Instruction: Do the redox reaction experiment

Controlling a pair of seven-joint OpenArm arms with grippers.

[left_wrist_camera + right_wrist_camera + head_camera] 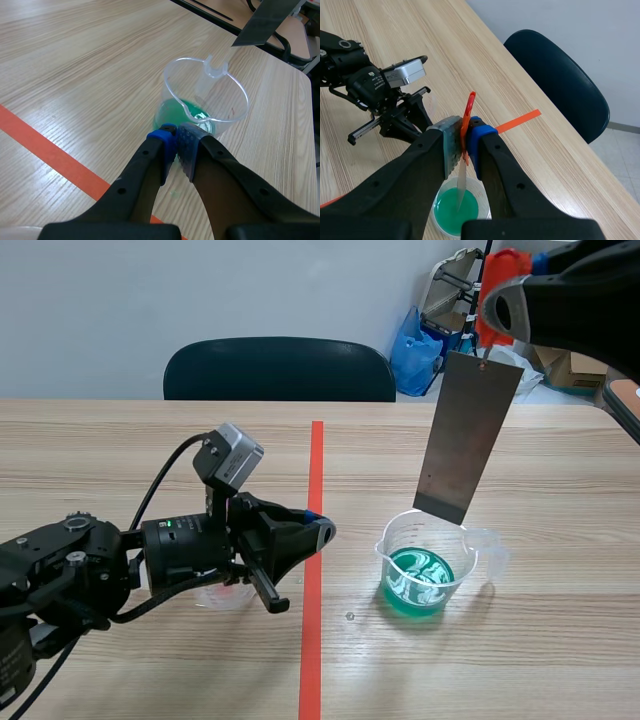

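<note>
A clear plastic beaker (428,562) with green liquid (418,580) stands right of the red tape line. Just above its rim hangs a grey metal plate (468,430), its lower edge clear of the liquid. My right gripper (487,352), raised at the upper right, is shut on the plate's top, where an orange-red tab (468,112) shows between the pads. In the right wrist view the plate (461,187) hangs edge-on over the beaker (457,212). My left gripper (177,142) is shut on nothing, pointing at the beaker (206,92) from close by; the plate (265,20) is beyond it.
A small clear dish (222,595) lies on the table under my left gripper (318,530). A dark chair (280,370) stands behind the far table edge. A blue bag (415,350) and boxes are at the back right. The table's right edge is well away from the beaker.
</note>
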